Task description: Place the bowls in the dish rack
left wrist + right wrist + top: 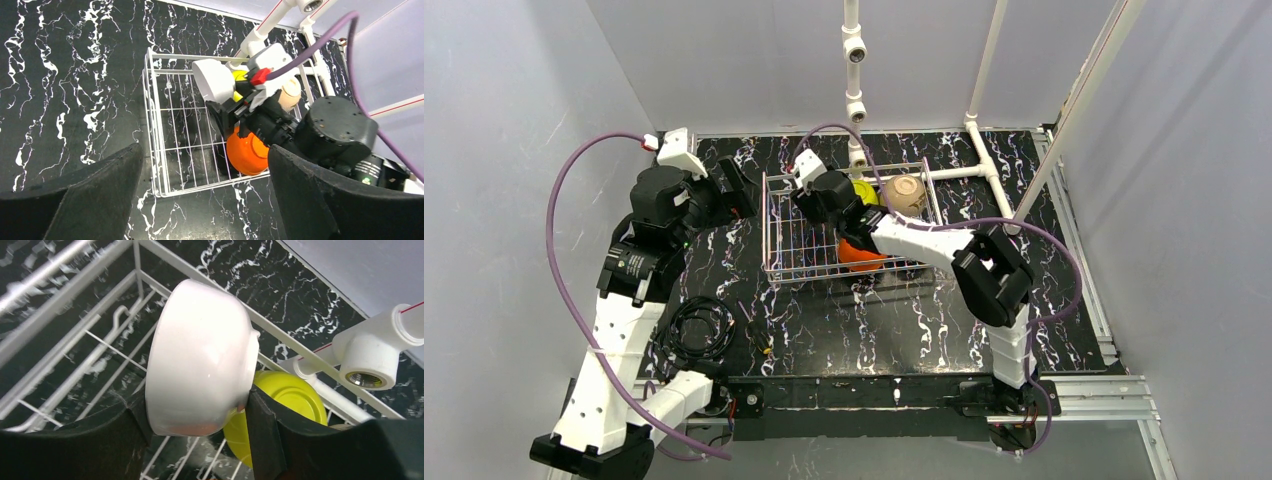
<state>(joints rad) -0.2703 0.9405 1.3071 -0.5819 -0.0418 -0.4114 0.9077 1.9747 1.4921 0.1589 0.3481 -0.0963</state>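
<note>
The white-wire dish rack (779, 262) stands at the middle back of the table. My right gripper (197, 410) is shut on a white bowl (200, 360), held on its side above the rack's floor; the bowl also shows in the left wrist view (212, 80). In the rack are a yellow-green bowl (865, 190) (287, 402), a tan bowl (905, 193) and an orange bowl (861, 256) (247, 152). My left gripper (204, 160) is open and empty, hanging left of the rack (152, 125). The blue-and-white bowl is out of view.
A white pipe frame (984, 170) rises behind and right of the rack, with a fitting close to the held bowl (370, 355). A coil of black cable (699, 330) lies on the black marbled table (874, 330) by the left arm's base.
</note>
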